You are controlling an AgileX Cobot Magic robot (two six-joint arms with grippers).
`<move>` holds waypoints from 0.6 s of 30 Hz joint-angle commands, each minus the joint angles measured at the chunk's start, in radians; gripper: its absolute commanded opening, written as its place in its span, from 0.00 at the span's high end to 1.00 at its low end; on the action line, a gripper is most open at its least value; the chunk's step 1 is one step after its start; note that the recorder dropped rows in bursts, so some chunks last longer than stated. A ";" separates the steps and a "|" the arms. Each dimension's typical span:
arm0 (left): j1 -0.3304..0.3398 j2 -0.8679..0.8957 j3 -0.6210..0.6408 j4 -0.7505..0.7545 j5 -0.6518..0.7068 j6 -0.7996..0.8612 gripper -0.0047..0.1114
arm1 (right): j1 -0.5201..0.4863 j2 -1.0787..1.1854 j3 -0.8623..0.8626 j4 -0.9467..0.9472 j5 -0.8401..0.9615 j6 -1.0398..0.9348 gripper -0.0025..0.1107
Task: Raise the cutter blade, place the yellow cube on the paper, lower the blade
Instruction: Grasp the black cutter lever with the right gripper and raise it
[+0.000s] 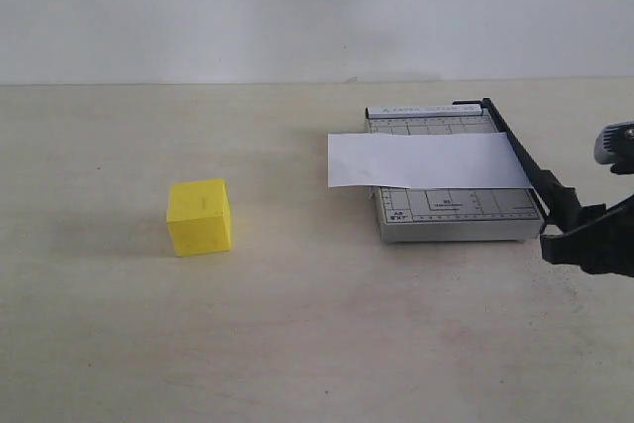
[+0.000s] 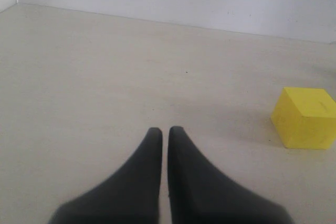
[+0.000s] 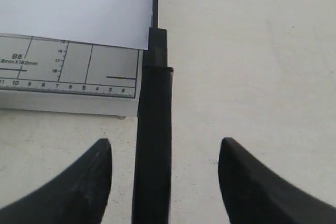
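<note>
Pale beige counter (image 1: 297, 344) runs to a plain white wall (image 1: 297, 7) in the exterior view. A yellow cube (image 1: 199, 216) stands alone on the left, well apart from the grey trimmer base (image 1: 456, 217) on the right. White paper (image 1: 426, 159) lies across that base, its left end overhanging the edge. The cutter blade (image 1: 525, 170) lies low along the base's right side, where the paper's right end meets it; whether the sheet tucks under cannot be told. At the near end of the blade, the right tool (image 1: 570, 240) comes in from the right, largely cut off by the frame edge, its spread hard to read here.

From the left wrist, the left tool (image 2: 165, 135) hangs over bare counter (image 2: 105, 77), its two dark fingers (image 2: 142, 182) pressed together on nothing. The yellow cube (image 2: 306, 118) sits apart from it, clipped by the frame edge.

From the right wrist, the right tool (image 3: 165, 141) is spread wide, one finger on each side of the cutter blade's thick black handle (image 3: 153, 129), with counter showing in the gaps between. Beyond the handle, the paper (image 3: 79, 3) covers most of the ruled trimmer base (image 3: 79, 72), and the far stretch of the blade is cut off.
</note>
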 commanded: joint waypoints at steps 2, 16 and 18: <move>-0.004 -0.003 0.004 0.002 -0.006 -0.008 0.92 | 0.003 0.062 0.005 -0.024 -0.008 0.024 0.48; -0.004 -0.003 0.004 0.002 -0.008 -0.008 0.92 | 0.003 0.069 0.005 -0.024 -0.004 0.054 0.98; -0.004 -0.003 0.004 0.002 -0.008 -0.008 0.92 | 0.003 0.069 0.003 -0.024 -0.008 0.054 0.98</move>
